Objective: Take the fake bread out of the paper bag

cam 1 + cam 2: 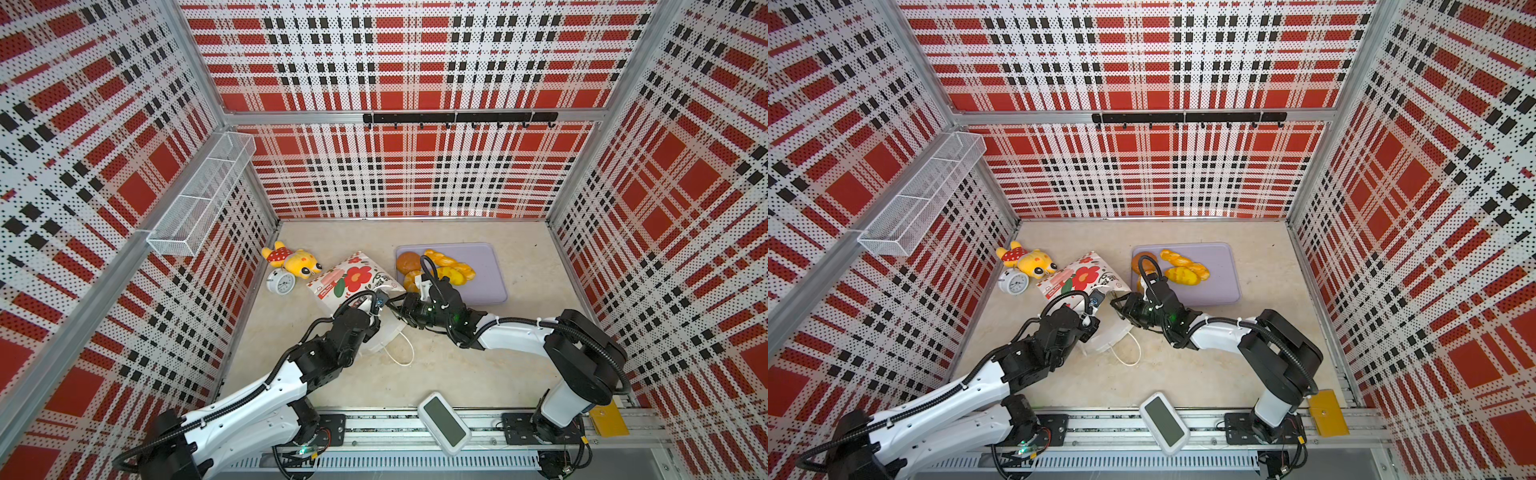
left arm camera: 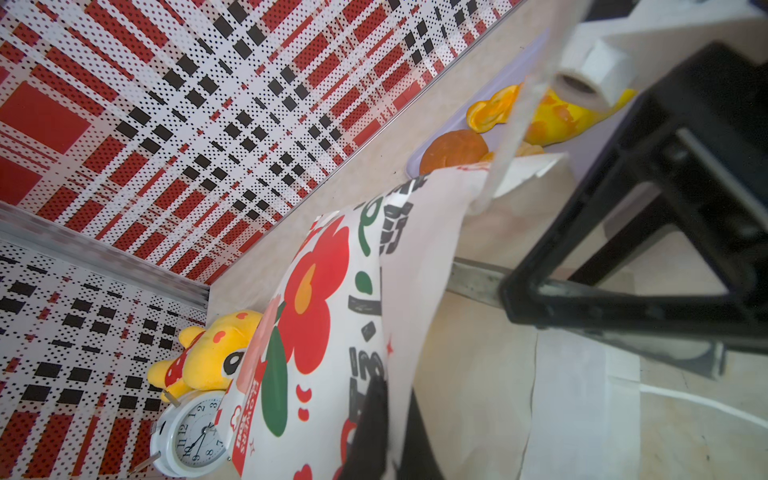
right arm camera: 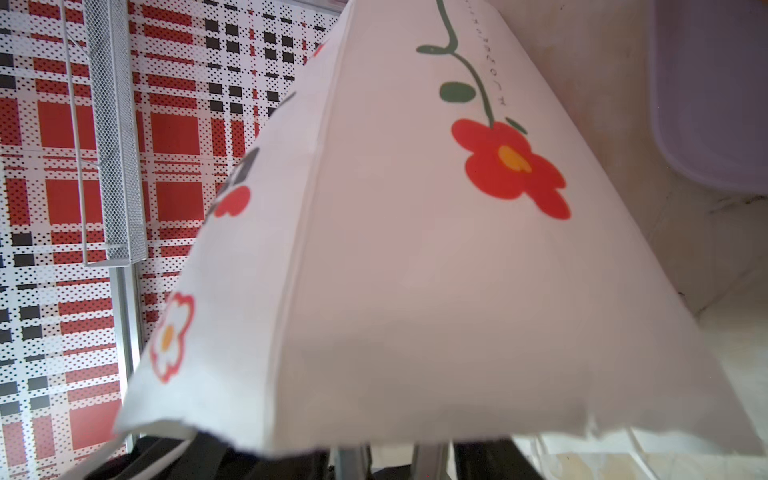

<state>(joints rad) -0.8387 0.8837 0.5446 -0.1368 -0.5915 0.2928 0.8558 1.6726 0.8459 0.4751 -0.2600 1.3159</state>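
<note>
Your left hand (image 1: 377,303), clenched on the rim of the paper bag (image 1: 353,279), meets your right hand (image 1: 395,308), grip unreadable, at its mouth; the bag stretches far-left along the counter, and the visible fake bread (image 1: 448,270) lies on the lilac tray (image 1: 488,270) beyond the right hand.

Broad bare tabletop (image 1: 469,365) toward the near edge, crossed by a loose cord handle (image 1: 413,352). Tighter farther back: paper bag (image 1: 353,280) lying slanted, alarm clock (image 1: 281,283) and plush toy (image 1: 293,259) close on one flank, lavender tray (image 1: 488,274) of fake bread (image 1: 451,266) just beside the other.
</note>
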